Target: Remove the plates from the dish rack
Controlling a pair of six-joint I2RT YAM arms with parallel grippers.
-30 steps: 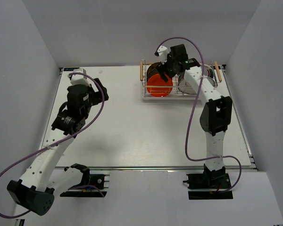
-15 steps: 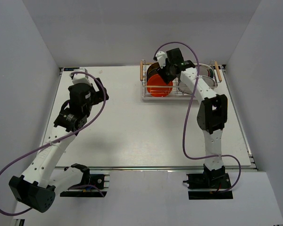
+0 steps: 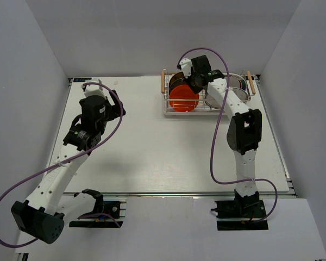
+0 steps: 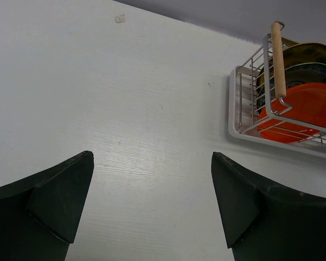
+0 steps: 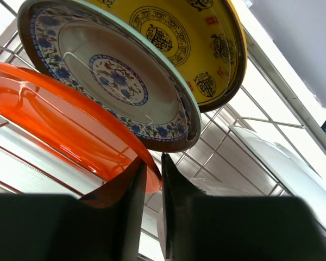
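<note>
Far left: left gripper (image 4: 152,163) over white table (image 3: 168,152), fingers wide apart, holds nothing. Far right: right gripper (image 5: 150,160), fingers almost together, pinching rim of round orange-red plate (image 5: 60,114), upright in silver wire dish rack (image 4: 255,81). Behind it: blue-patterned plate (image 5: 114,76), yellow plate (image 5: 201,43). Seemingly none unloaded yet.

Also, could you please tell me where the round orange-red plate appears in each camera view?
Top external: the round orange-red plate stands at the silver wire dish rack's near left.
Left wrist: the plate at the right edge, beyond the rack's wooden handle.
Right wrist: the plate at left, rim in the right gripper.
Shared landmark: the rack's wires.
</note>
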